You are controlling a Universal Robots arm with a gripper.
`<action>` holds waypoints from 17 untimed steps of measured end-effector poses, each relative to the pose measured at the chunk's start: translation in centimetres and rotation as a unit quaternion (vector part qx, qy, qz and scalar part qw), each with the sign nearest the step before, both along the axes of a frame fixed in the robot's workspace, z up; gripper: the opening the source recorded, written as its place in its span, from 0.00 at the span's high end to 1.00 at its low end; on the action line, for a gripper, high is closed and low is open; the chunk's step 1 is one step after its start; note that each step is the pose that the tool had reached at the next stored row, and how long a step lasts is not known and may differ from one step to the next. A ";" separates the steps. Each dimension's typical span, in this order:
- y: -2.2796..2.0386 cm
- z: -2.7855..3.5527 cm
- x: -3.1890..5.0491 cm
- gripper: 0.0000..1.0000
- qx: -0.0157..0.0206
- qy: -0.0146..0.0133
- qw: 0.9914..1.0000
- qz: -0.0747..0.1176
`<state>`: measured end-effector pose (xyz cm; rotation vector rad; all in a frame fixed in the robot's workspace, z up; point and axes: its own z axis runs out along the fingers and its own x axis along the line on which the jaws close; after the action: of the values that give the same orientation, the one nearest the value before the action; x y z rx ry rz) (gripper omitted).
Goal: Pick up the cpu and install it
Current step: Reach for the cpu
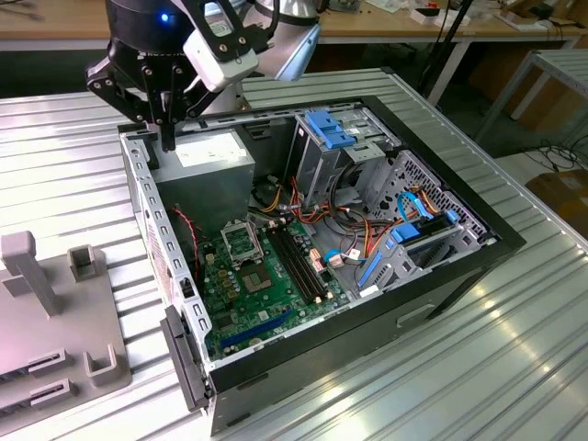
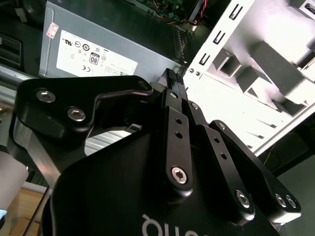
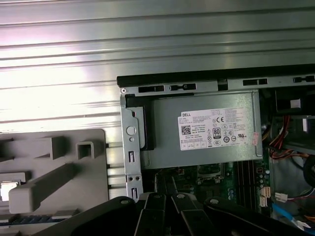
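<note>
My gripper (image 1: 169, 136) hangs above the rear corner of the open computer case (image 1: 459, 266), over the grey power supply (image 1: 216, 161). Its black fingers (image 2: 172, 81) look pressed together with nothing between them; in the first wrist view the gripper (image 3: 165, 183) points down at the power supply. A small pale square, apparently the cpu (image 3: 8, 190), lies in a recess of the grey holder (image 3: 59, 147) outside the case. The motherboard (image 1: 248, 303) holds the square socket (image 1: 260, 279), with its metal frame (image 1: 241, 242) swung up.
The case stands on a ribbed metal table (image 1: 478, 367). Long black memory slots (image 1: 301, 266) run beside the socket. Drive cages with blue clips (image 1: 331, 129) and bundled cables (image 1: 358, 239) fill the case's far side. The grey holder (image 1: 55, 312) sits at the exterior view's left.
</note>
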<state>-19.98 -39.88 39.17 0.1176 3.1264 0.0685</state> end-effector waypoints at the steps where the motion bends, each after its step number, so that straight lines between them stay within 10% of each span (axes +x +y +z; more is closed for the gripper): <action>1: 0.00 0.00 -0.07 0.89 0.000 0.000 1.000 0.000; 17: 0.00 -0.04 -1.23 0.89 0.000 0.002 1.000 0.000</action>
<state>-21.20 -39.88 39.14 0.1177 3.1297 0.0683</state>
